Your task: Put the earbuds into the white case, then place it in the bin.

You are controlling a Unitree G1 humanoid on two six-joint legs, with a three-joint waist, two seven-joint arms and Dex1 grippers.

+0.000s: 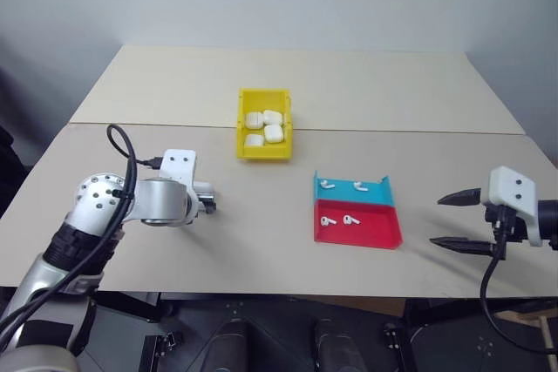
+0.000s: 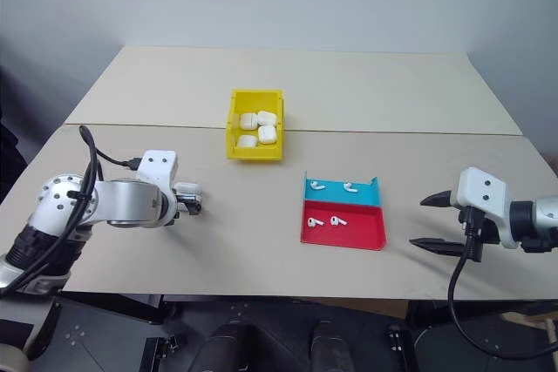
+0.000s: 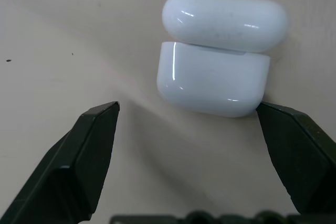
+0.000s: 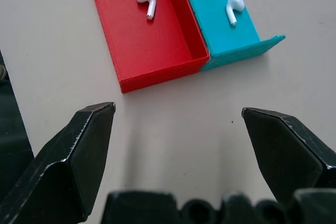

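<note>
On the table (image 1: 261,241), left side: white case (image 3: 218,66), lid ajar.
Left gripper (image 3: 194,129): fingers spread wide, just short of case, gripping nothing.
Right gripper (image 4: 178,124): spread wide, empty, near red tray (image 4: 147,40).

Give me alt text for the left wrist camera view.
A white case, lid open, lies on the beige table just ahead of the open left gripper. One black finger touches or nearly touches its lower corner.
</note>
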